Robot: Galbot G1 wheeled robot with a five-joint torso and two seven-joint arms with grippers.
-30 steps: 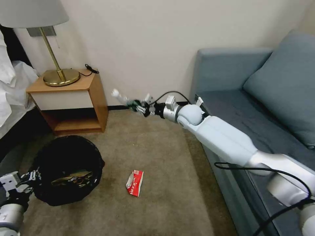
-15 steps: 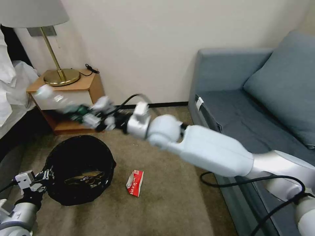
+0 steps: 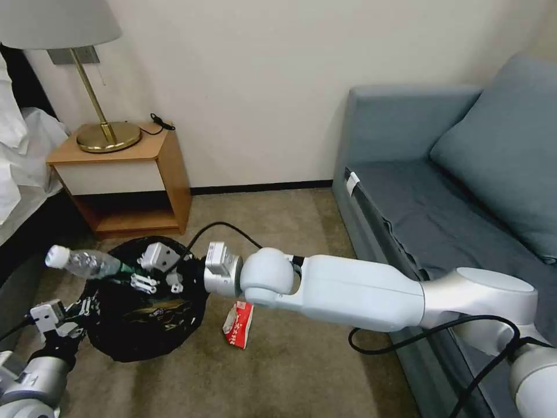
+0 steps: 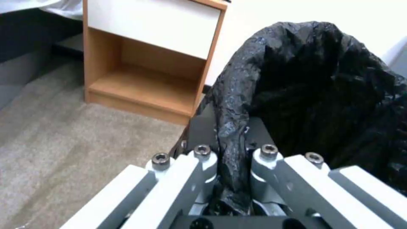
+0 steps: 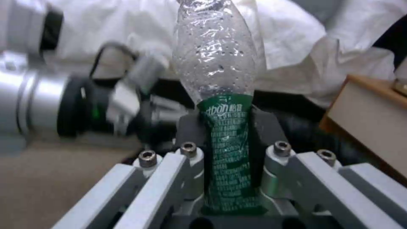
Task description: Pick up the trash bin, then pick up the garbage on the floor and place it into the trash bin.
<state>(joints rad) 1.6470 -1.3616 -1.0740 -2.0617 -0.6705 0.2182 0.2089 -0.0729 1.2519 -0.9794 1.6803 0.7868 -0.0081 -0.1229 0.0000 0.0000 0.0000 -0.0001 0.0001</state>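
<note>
The right gripper point(image 3: 141, 276) is clamped on one clear plastic bottle with a green label point(image 3: 87, 264), held above the one black-lined round trash bin point(image 3: 145, 313). The left gripper point(image 4: 231, 165) pinches the bin's bag rim. One red-and-white packet point(image 3: 239, 324) lies on the carpet just beside the bin.

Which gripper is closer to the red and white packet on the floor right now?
Right. The right gripper, shut on the clear bottle, hangs over the trash bin beside the red-and-white packet. The left gripper clamps the bin's left rim.
</note>
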